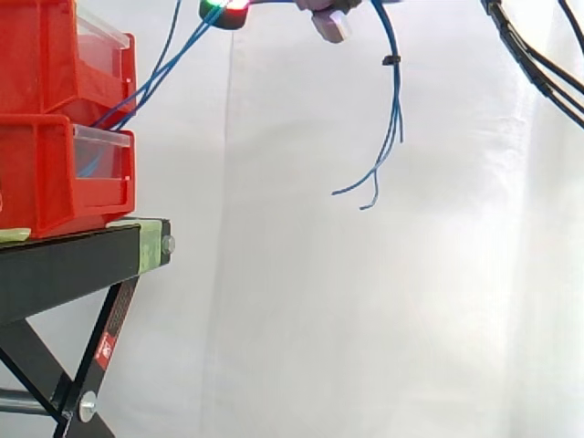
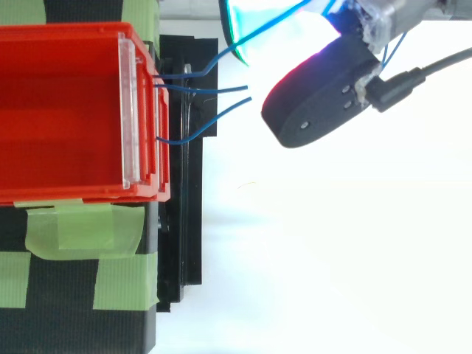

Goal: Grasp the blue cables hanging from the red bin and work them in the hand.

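The hand (image 2: 317, 110) holds the blue cables (image 1: 394, 119) clasped high, right of the red bin (image 1: 46, 173), loose ends dangling. Roll them gently in that grip. The strands to the bin look slack, but no tugging!

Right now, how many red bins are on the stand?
2: upper bin stacked on lower bin, on the black stand. More may hide beyond the left edge.

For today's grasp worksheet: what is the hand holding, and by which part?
The hand holds the cables mid-length; their free ends dangle below it.
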Motion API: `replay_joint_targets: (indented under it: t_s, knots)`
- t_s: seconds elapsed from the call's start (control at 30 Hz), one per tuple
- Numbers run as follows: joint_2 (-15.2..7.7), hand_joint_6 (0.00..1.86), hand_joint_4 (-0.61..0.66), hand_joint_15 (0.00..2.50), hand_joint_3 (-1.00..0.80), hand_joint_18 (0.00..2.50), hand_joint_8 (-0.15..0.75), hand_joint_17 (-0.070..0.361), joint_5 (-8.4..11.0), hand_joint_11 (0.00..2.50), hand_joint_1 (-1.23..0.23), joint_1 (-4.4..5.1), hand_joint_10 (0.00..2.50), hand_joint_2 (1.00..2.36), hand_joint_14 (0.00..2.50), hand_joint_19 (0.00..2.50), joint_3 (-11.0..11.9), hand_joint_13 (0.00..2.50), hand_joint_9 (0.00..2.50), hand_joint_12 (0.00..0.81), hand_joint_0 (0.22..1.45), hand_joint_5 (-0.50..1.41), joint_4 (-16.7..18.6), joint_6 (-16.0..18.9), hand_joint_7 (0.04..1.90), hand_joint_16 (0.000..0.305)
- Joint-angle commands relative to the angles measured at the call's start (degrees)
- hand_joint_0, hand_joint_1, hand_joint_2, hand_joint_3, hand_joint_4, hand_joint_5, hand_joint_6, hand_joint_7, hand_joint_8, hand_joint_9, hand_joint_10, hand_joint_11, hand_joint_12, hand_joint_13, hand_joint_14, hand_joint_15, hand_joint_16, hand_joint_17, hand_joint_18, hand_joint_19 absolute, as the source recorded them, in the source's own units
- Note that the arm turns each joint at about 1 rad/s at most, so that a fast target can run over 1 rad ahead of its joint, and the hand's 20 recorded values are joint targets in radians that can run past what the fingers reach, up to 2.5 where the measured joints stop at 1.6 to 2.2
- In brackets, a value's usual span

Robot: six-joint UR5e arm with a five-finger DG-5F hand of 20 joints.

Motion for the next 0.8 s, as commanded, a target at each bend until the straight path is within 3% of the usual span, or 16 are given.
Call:
replay_joint_targets:
  t_s: [0.0,0.07,0.17,0.37,0.77]
  knots:
    - [-0.08,0.00,0.24,2.08,-1.00,2.42,0.510,0.157,-0.52,2.50,-0.68,-0.01,2.50,1.00,2.50,0.76,0.00,2.07,1.91,0.704,0.77,0.86,0.66,-1.37,1.39,0.209]
    - [0.01,0.00,0.22,2.08,-1.00,2.42,0.510,0.157,-0.78,2.50,-0.68,-0.01,2.50,1.00,2.50,0.76,0.00,2.07,1.91,0.704,0.83,0.87,1.10,-1.89,1.40,0.209]
    - [0.01,0.00,0.22,2.08,-0.79,2.42,0.510,0.157,-0.96,2.50,-0.71,-0.10,2.50,1.01,2.50,0.76,0.00,2.07,1.91,0.704,0.88,0.88,0.93,-1.98,1.39,0.209]
    - [0.01,0.01,0.23,2.08,-0.56,2.42,0.510,0.157,-0.96,2.50,-0.73,-0.10,2.50,1.02,2.50,0.76,0.00,2.07,1.91,0.704,0.86,0.85,1.10,-1.98,1.34,0.209]
    - [0.01,0.01,0.26,2.08,-0.37,2.42,0.510,0.157,-0.96,2.50,-0.74,-0.01,2.50,1.03,2.50,0.76,0.00,2.07,1.91,0.704,0.85,0.80,1.28,-2.07,1.38,0.209]
